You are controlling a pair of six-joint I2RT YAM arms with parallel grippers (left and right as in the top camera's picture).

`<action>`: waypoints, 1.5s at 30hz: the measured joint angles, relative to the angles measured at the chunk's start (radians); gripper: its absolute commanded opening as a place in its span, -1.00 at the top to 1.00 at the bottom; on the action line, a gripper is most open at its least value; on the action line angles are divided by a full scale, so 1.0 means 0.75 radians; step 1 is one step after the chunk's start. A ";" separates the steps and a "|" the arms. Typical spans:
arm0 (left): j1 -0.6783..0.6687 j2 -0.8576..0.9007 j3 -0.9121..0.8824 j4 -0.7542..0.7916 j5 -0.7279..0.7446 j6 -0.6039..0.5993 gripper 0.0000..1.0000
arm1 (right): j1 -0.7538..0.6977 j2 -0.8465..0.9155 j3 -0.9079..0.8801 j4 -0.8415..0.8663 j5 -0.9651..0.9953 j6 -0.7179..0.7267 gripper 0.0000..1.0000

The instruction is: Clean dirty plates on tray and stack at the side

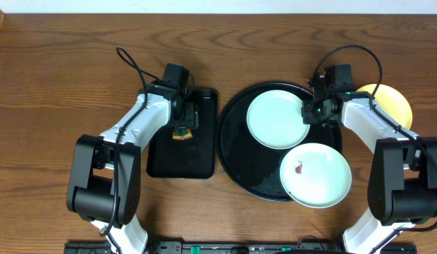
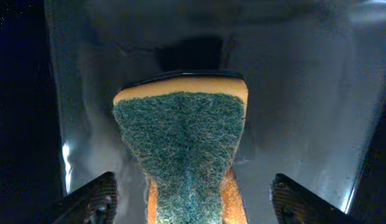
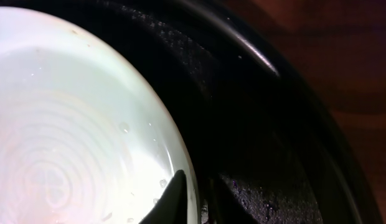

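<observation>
The right gripper (image 3: 196, 199) pinches the rim of the clean-looking plate (image 1: 275, 118) by the round tray's (image 1: 236, 155) far edge. The left gripper (image 2: 196, 199) gapes around a sponge (image 2: 180, 137) on the rectangular tray (image 1: 162, 159). The yellow plate (image 1: 395, 106) already sits on the bench (image 1: 49, 85) by its right edge. The pale smeared plate (image 1: 317, 175), overhanging the round tray's near-right edge, looks uncleaned.

No legible txt, labels or nos. anywhere in any view.

Left arm (image 1: 137, 120) and right arm (image 1: 366, 116): white shells, black joints, looping black cables (image 1: 131, 65)
</observation>
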 measured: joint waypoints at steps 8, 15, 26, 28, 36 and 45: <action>0.000 0.000 0.000 -0.001 -0.001 -0.004 -0.72 | 0.000 0.000 -0.013 0.013 0.000 -0.006 0.85; 0.000 0.000 0.000 -0.001 -0.001 -0.004 -0.72 | 0.000 -0.016 -0.040 0.050 -0.014 -0.004 0.98; 0.000 0.000 0.000 -0.001 -0.001 -0.004 -0.73 | 0.001 -0.350 -0.010 0.026 0.053 -0.065 0.98; 0.000 0.000 0.000 0.000 -0.001 -0.004 -0.73 | 0.012 -0.423 0.000 0.009 0.093 -0.084 0.98; 0.000 0.000 0.000 -0.001 -0.001 -0.004 -0.73 | 0.184 -0.513 0.001 -0.074 0.379 -0.154 0.98; 0.000 0.000 0.000 -0.001 -0.001 -0.003 -0.74 | 0.652 -0.514 0.001 -0.094 0.989 -0.212 0.97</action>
